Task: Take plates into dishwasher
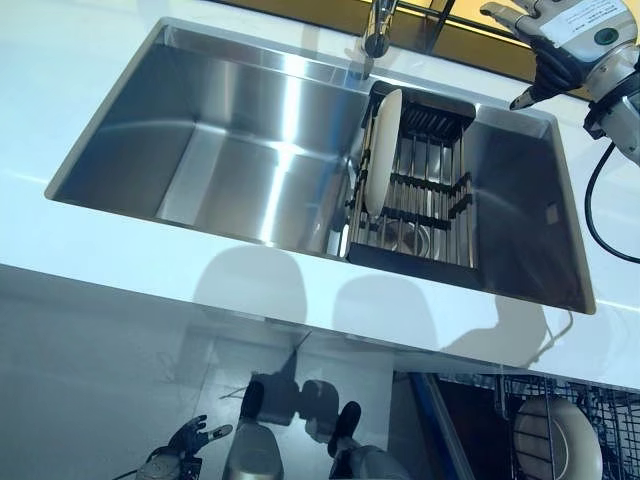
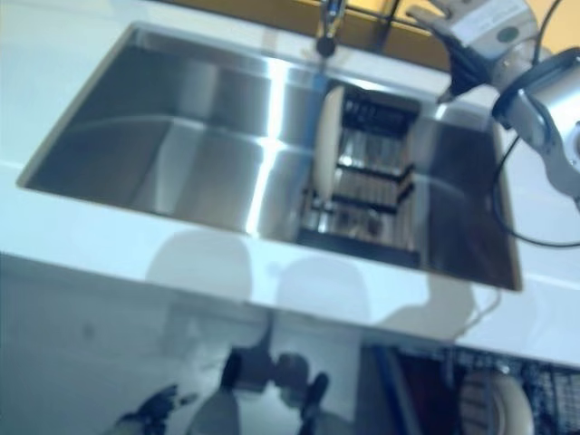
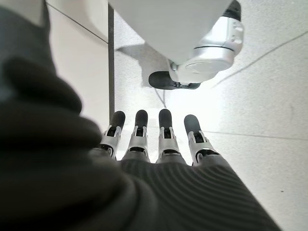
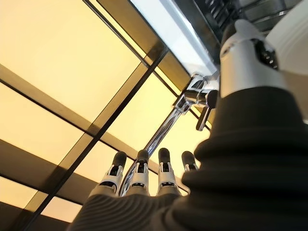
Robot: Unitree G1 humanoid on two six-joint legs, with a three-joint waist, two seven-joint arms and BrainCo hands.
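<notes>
A white plate (image 1: 380, 150) stands on edge at the left side of the black wire rack (image 1: 420, 190) in the steel sink (image 1: 250, 140). Another white plate (image 1: 556, 438) stands in the dishwasher rack (image 1: 570, 420) at the lower right. My right hand (image 1: 560, 35) is open and empty, raised above the sink's back right corner, right of the tap; its straight fingers (image 4: 139, 173) show in the right wrist view. My left hand (image 1: 185, 440) hangs low by the floor at the lower left, its fingers (image 3: 163, 134) straight and empty.
The tap (image 1: 378, 25) rises behind the sink, just above the rack. A white counter (image 1: 120, 280) runs along the sink's front edge. The open dishwasher sits under the counter at the lower right.
</notes>
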